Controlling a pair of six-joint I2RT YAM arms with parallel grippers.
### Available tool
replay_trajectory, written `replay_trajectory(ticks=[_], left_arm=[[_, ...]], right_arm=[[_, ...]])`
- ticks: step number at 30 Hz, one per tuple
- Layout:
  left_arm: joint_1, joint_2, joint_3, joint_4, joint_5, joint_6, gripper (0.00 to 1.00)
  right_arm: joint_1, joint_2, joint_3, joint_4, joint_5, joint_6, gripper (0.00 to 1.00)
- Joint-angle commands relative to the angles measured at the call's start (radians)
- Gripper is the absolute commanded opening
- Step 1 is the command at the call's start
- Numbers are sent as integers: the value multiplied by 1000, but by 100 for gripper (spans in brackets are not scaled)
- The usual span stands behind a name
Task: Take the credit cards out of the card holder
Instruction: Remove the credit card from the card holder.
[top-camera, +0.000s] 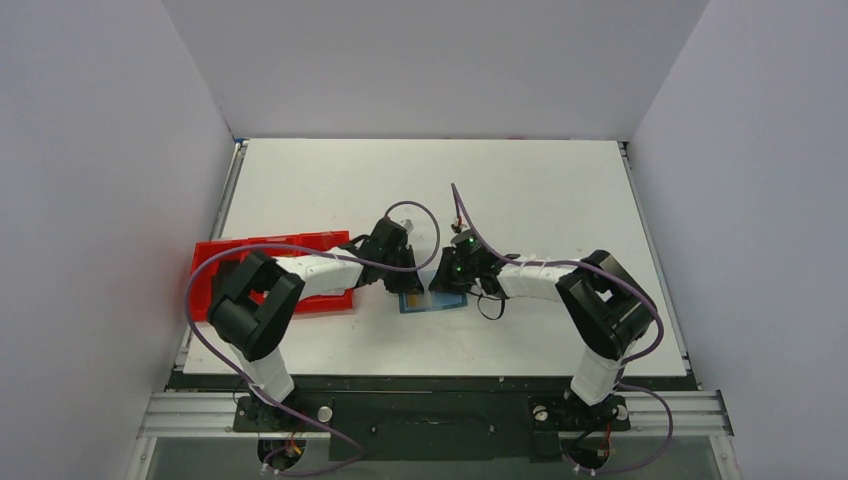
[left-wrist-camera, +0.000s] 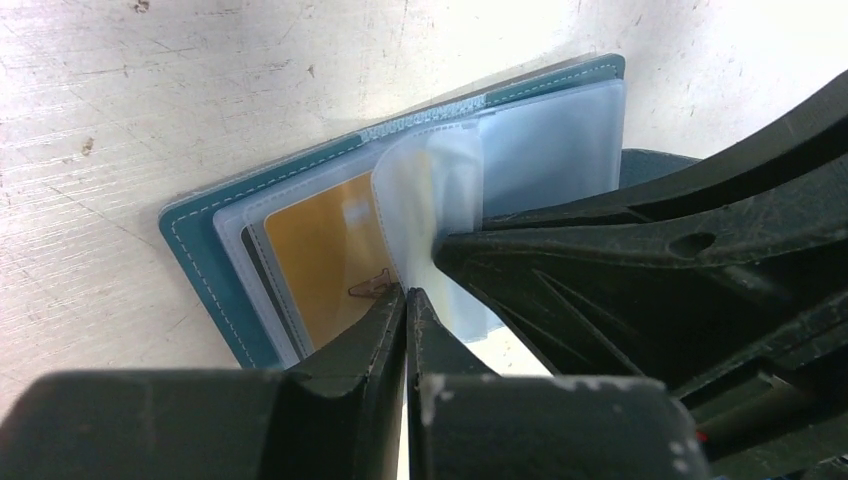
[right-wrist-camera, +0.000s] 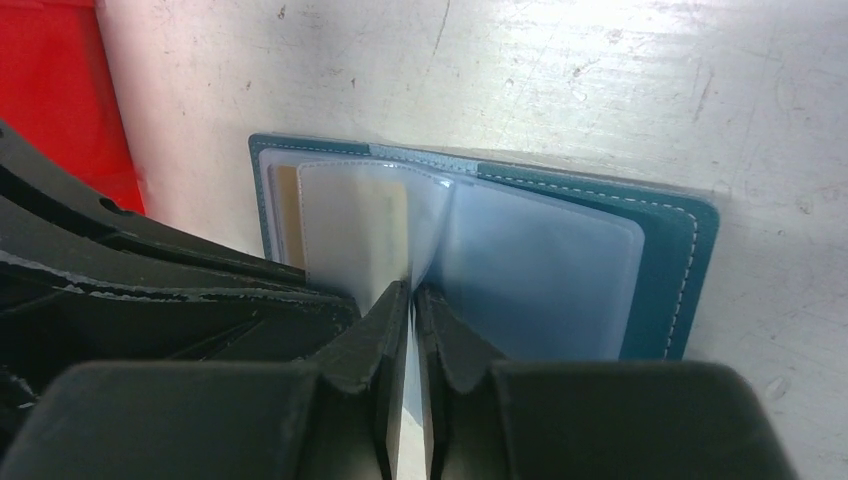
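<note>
The blue card holder (top-camera: 433, 302) (left-wrist-camera: 200, 260) (right-wrist-camera: 690, 250) lies open and flat on the table, its clear sleeves (right-wrist-camera: 540, 270) showing. A gold credit card (left-wrist-camera: 320, 250) (right-wrist-camera: 287, 215) sits in the left-hand sleeves, with a dark strip (left-wrist-camera: 256, 262) along its outer side. My left gripper (left-wrist-camera: 408, 293) (top-camera: 410, 284) is shut, its tips pinched on a clear sleeve beside the gold card. My right gripper (right-wrist-camera: 412, 290) (top-camera: 441, 284) is shut on one clear sleeve (left-wrist-camera: 430, 190), holding it up off the card. The two grippers stand close together over the holder.
A red tray (top-camera: 225, 258) (right-wrist-camera: 50, 90) lies on the table left of the holder, under the left arm. The white table (top-camera: 520, 200) has grey walls on three sides.
</note>
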Motion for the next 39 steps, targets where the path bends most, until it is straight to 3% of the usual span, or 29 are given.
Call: replay_trajectory(ticks=[1, 6, 10, 27, 39], left_arm=[[-5, 7, -4, 33, -4, 8, 0], [-3, -17, -1, 10, -27, 7, 0], [-3, -33, -3, 4, -34, 6, 0], [-14, -68, 57, -8, 8, 8, 0], [-51, 8, 146, 18, 30, 2, 23]], right_arm=[[4, -17, 21, -111, 23, -24, 11], [-8, -114, 77, -194, 41, -43, 26], [-25, -172, 94, -242, 55, -46, 33], [-87, -329, 34, -368, 199, -82, 35], [-89, -358, -2, -366, 219, -74, 35]])
